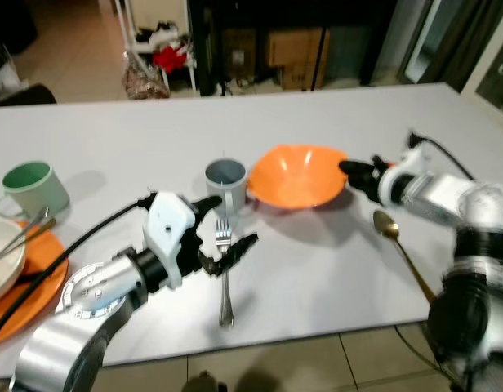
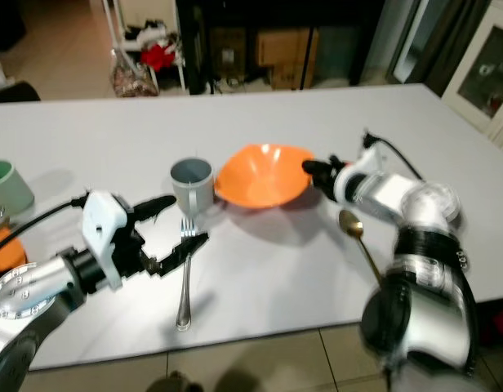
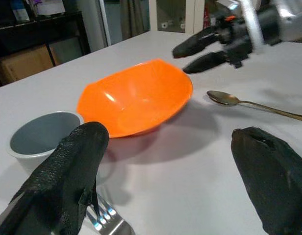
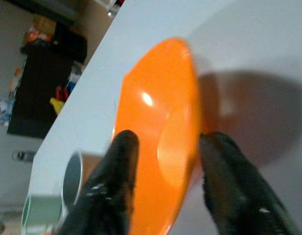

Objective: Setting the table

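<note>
Steel fork [image 1: 224, 273] lies lengthwise, tines toward the grey mug [image 1: 225, 181].

A home dining area: a long white desk [image 1: 137, 131] with crockery and cutlery, tiled floor [image 1: 333, 363], a white shelf rack [image 1: 158, 37] of household clutter, cardboard boxes [image 1: 296, 49].

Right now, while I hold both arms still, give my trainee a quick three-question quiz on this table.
1. True or false: the fork lies between the open fingers of the left gripper.
2. The right gripper straddles the rim of which item? A) grey cup B) orange bowl C) green mug
3. What lies on the table near the right arm?

Key: 1 false. 2 B, the orange bowl. 3 the spoon.
</note>
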You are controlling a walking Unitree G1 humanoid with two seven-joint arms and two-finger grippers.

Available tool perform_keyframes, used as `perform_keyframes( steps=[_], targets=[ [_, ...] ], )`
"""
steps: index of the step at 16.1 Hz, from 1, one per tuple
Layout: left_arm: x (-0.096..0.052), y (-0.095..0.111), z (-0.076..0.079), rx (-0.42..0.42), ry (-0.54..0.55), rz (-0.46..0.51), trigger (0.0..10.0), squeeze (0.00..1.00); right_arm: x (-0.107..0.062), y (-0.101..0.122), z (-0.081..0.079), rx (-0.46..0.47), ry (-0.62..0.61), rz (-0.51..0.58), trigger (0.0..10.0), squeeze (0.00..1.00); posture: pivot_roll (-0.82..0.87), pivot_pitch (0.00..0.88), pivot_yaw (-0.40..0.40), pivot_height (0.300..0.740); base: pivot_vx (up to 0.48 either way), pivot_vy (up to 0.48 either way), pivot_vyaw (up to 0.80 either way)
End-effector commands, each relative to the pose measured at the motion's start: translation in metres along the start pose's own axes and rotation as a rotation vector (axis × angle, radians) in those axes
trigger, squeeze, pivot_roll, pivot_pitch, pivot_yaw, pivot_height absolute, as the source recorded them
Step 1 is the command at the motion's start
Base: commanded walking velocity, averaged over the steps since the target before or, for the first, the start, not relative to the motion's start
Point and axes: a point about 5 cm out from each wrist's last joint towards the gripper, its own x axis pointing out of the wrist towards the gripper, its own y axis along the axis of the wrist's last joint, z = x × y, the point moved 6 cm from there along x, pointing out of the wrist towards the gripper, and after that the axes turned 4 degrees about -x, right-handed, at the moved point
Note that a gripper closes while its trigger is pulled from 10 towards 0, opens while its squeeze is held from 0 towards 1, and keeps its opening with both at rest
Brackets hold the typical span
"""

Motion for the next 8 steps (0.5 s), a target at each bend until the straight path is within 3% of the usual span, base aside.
perform_keyframes(
  steps=[1,3,4,6,7,8],
  targets=[
    [-0.002,0.003,0.002,-0.006,0.005,0.014,10.0,0.0,-0.018,-0.005,-0.005,-0.087,-0.004,0.01,10.0,1.0,0.17,0.0,0.016,0.74,0.0,0.0,0.0],
    [-0.003,0.004,0.002,-0.023,0.015,0.025,10.0,0.0,-0.037,-0.02,-0.004,-0.195,-0.033,0.027,10.0,1.0,0.17,0.0,0.019,0.74,0.0,0.0,0.0],
    [-0.005,0.002,0.002,-0.036,0.019,0.027,10.0,0.0,-0.054,-0.037,-0.006,-0.328,-0.067,0.048,10.0,1.0,0.16,0.0,0.027,0.74,0.0,0.0,0.0],
    [-0.003,-0.001,0.007,-0.048,0.018,0.03,10.0,0.0,-0.069,-0.057,-0.036,-0.406,0.025,0.141,10.0,1.0,0.13,0.0,0.047,0.74,0.0,0.0,0.0],
    [-0.001,0.001,0.003,-0.052,0.064,0.051,10.0,0.0,-0.074,-0.057,-0.049,-0.428,0.064,0.232,10.0,1.0,0.12,0.0,0.056,0.74,0.0,0.0,0.0],
    [0.001,0.001,-0.007,-0.049,0.143,0.068,10.0,0.0,-0.078,-0.059,-0.061,-0.515,0.093,0.284,10.0,1.0,0.12,0.0,0.057,0.74,0.0,0.0,0.0]
  ],
)
